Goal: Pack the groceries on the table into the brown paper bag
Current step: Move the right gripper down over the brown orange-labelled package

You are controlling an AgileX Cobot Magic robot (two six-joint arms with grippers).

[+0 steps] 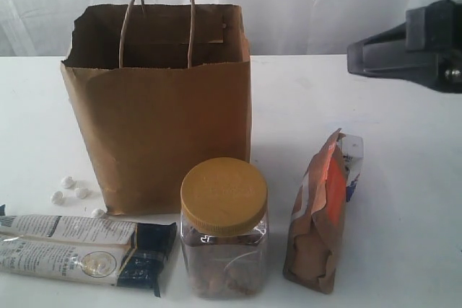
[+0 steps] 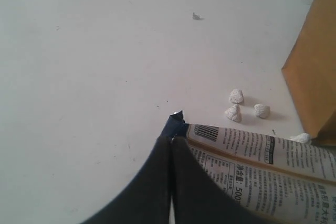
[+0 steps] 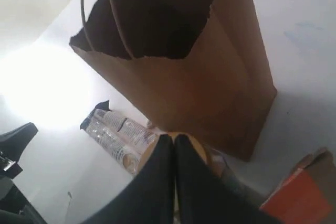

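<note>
On the white bench (image 1: 404, 178) I see, nearest, the twin packet (image 1: 79, 247), jar (image 1: 224, 229) and pouch (image 1: 321, 214). My left pincer (image 2: 172, 141) is clenched by the packet's dark end, and my right pincer (image 3: 173, 139) is clenched high up, well right of the jar. Behind them, white lumps (image 1: 72, 189) lie beside the open paper bag (image 1: 173, 128).

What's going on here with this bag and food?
A two-armed robot is packing groceries. The brown paper bag stands open on the white table; outside it are a clear jar with a yellow lid, a brown-orange pouch and a long white-black twin packet. Both grippers are shut and hold nothing: the left gripper by the packet's dark end, the right gripper high up to the right of the bag.
</note>
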